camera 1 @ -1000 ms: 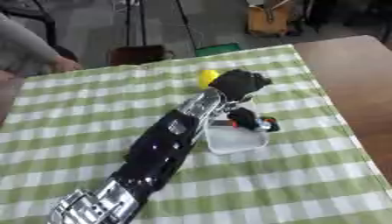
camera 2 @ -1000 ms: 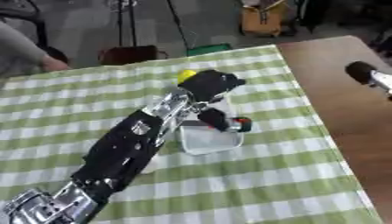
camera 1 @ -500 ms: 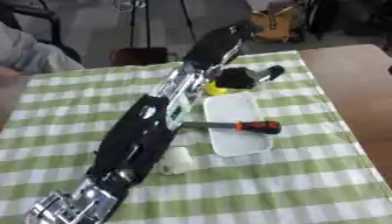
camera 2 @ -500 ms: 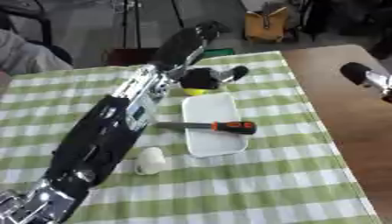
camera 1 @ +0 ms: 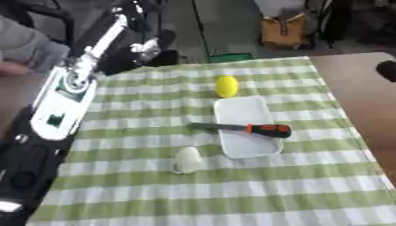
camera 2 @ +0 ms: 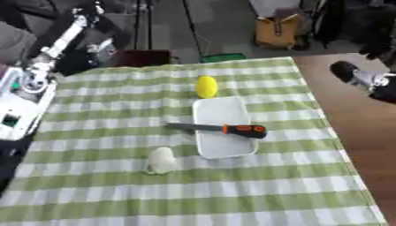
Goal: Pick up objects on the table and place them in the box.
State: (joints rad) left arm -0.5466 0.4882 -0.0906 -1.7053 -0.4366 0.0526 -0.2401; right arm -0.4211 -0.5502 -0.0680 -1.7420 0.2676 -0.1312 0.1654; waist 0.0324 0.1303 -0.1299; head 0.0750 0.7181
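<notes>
Green-and-white checked cloth covers most of the frame, with bare brown table along the right edge and a dim floor with a tan bag at the top.

Half a second ago the left arm stretched diagonally across the middle of the picture, its hand above the yellow object; a second ago that hand was down at the tray. Now the arm lies along the left edge and reaches toward the upper left, well clear of the cloth. The left hand sits at the upper left, off the table; I cannot tell how its fingers stand. The right hand shows only as a dark and silver shape at the right edge, its state also unreadable.

That withdrawal suggests one placement is finished and the next pick has not begun.

Counted: one white tray at centre, serving as the box; one orange-handled knife lying across it, blade overhanging left; one yellow object just above the tray; one small white object on the cloth at lower left of the tray.
</notes>
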